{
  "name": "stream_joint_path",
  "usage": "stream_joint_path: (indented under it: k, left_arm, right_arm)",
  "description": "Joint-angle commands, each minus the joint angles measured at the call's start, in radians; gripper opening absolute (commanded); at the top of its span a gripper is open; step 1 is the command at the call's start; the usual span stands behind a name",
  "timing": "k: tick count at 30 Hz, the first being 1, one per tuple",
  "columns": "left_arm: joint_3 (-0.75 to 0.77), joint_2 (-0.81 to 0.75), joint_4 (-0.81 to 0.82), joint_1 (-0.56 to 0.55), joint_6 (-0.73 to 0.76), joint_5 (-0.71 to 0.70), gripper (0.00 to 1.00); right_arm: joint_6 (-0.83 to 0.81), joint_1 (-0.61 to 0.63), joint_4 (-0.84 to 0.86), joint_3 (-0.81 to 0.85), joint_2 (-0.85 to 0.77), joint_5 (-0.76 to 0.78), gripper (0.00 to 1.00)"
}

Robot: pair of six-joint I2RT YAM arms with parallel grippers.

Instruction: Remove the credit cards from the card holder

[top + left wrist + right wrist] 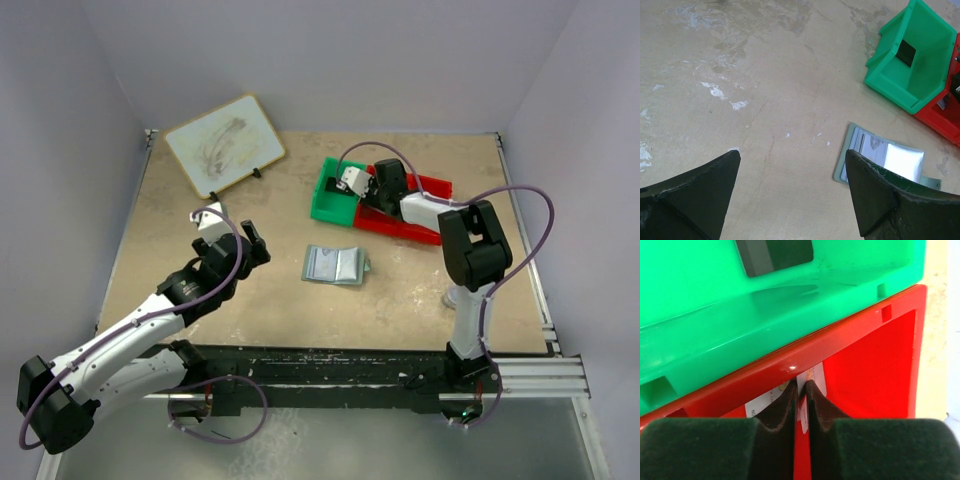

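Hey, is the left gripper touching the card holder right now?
Apart. The top external view shows a strip of bare table between the left gripper and the open card holder, which lies flat by itself.

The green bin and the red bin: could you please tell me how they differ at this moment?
The green bin sits left of the red bin in the top view. The green bin holds a dark card; the red bin holds a pale card, with the right gripper reaching into it, jaws closed on that card. Both are open plastic bins, touching side by side.
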Motion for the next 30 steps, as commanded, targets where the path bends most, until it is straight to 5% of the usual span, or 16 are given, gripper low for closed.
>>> stream_joint_path:
  k: [1,14,17,23,25,30]
  left_arm:
    - [0.024,-0.011,0.006,0.004,0.011,-0.016,0.84]
    - [0.019,0.010,0.021,0.004,0.001,0.011,0.84]
    - [0.018,0.014,0.023,0.005,0.000,0.014,0.84]
    - [0.017,0.021,0.035,0.005,-0.007,0.019,0.84]
    - [0.017,0.028,0.042,0.004,-0.004,0.027,0.84]
    - [0.025,0.052,0.051,0.005,-0.003,0.040,0.83]
  right_arm:
    - [0.007,-0.009,-0.073,-0.006,-0.028,-0.075,0.16]
    - [0.149,-0.038,-0.161,0.041,-0.124,-0.167,0.33]
    - [0.320,-0.046,-0.136,0.051,-0.132,-0.131,0.34]
    - [0.797,-0.063,-0.349,0.202,-0.056,-0.147,0.20]
    - [0.861,-0.063,-0.370,0.193,-0.044,-0.155,0.07]
    - [0.984,-0.062,-0.308,0.125,-0.060,-0.107,0.00]
